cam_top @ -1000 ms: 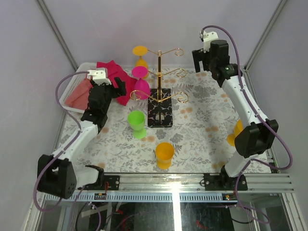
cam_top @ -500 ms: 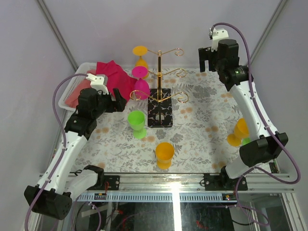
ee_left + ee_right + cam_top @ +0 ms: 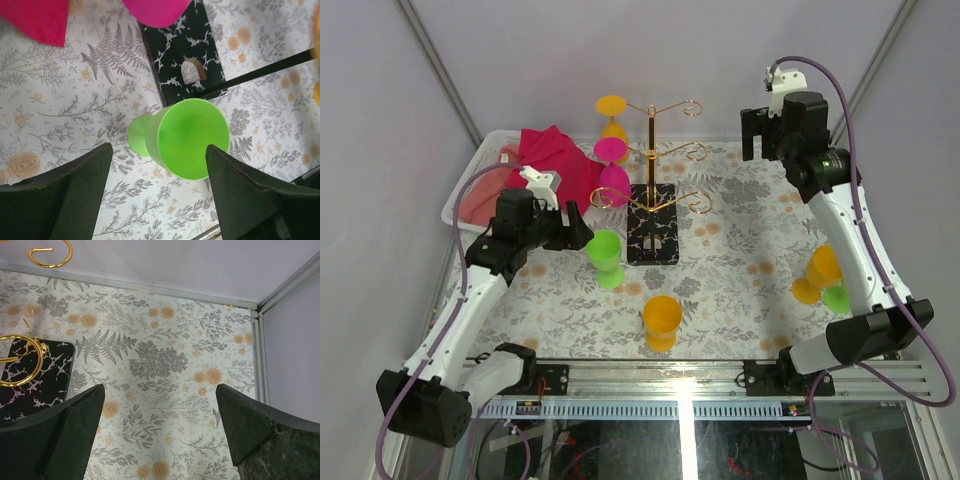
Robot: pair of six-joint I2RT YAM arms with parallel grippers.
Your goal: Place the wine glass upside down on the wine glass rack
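A green wine glass (image 3: 605, 256) stands upright on the floral cloth, just left of the rack's black base (image 3: 652, 238). My left gripper (image 3: 577, 228) hovers at its left side, open. In the left wrist view the glass (image 3: 186, 137) sits just ahead of the gripper (image 3: 157, 197), its bowl not between the fingertips. The gold wine glass rack (image 3: 651, 150) holds a pink glass (image 3: 614, 181) and an orange glass (image 3: 612, 108) upside down on its left arms. My right gripper (image 3: 758, 138) hangs high at the back right, open and empty (image 3: 160, 435).
An orange glass (image 3: 661, 320) stands near the front edge. An orange glass (image 3: 820, 270) and a green one (image 3: 837, 297) sit by the right arm. A white basket (image 3: 470, 185) with a red cloth (image 3: 555, 160) is at the back left. The rack's right-hand curls (image 3: 694, 151) carry nothing.
My left arm has swung right and down toward the green glass, and its jaws have narrowed a little. The right arm has lifted and drawn back to the right.
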